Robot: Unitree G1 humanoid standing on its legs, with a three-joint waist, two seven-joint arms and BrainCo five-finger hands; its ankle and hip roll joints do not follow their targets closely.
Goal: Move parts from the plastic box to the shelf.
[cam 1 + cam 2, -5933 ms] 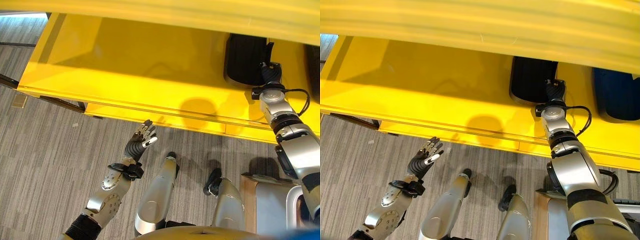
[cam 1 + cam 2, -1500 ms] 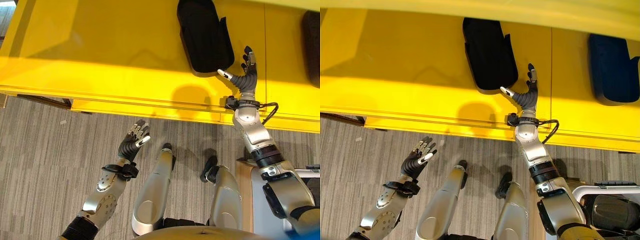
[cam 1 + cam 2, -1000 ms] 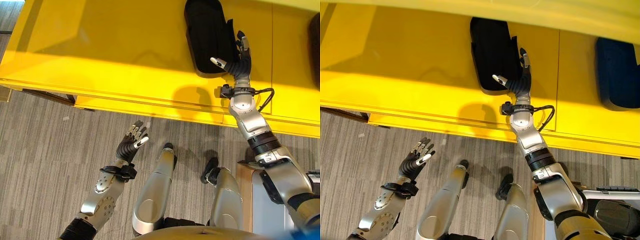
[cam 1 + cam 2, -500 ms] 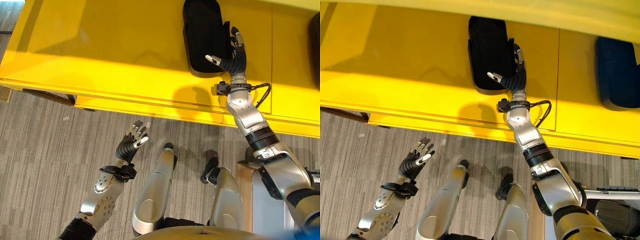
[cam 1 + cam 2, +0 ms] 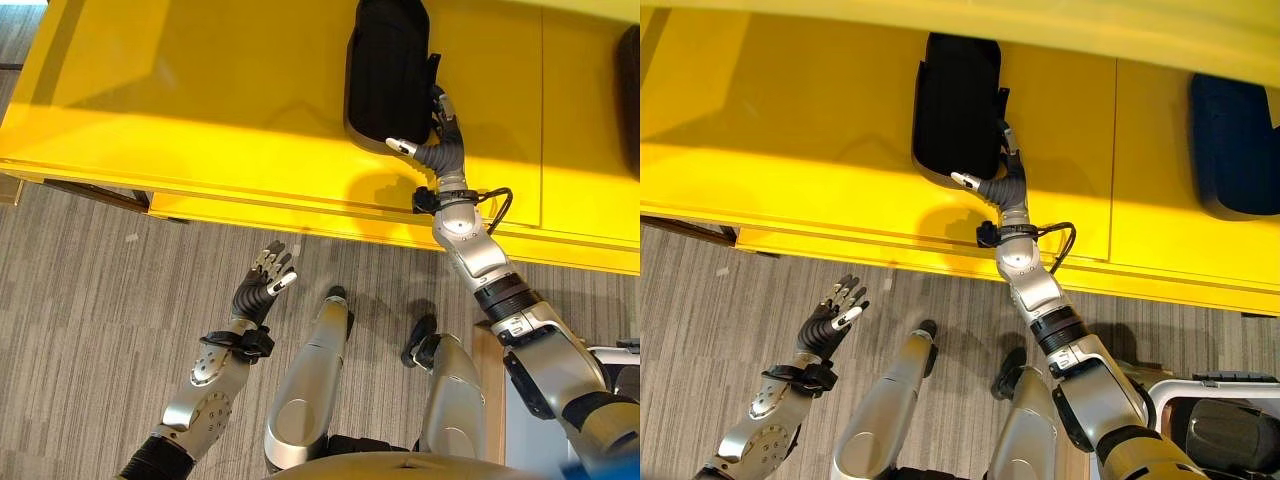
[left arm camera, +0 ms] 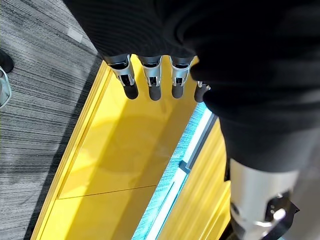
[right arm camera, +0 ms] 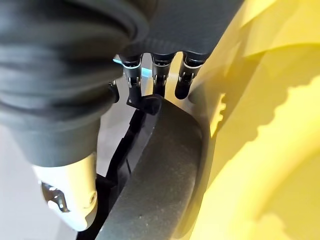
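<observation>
Right hand (image 5: 437, 150) spread open, fingers flat against side of long black moulded plastic part (image 5: 386, 70) lying on glossy yellow shelf (image 5: 200, 110); risk: uneven push pivoting part off shelf's front edge.

A bright yellow flat metal shelf (image 5: 200, 90) spans the upper frame, its front strip paler. On it at upper centre sits a matte black moulded plastic part (image 5: 385, 65), plain and unpatterned; a dark navy moulded part (image 5: 1235, 150) shows at the upper right edge. Below lies grey carpet floor (image 5: 90, 330) with fine darker streaks. Both silver, dark-tipped hands, left hand (image 5: 262, 288) and right hand (image 5: 437, 140), wear black ribbed covers.
</observation>
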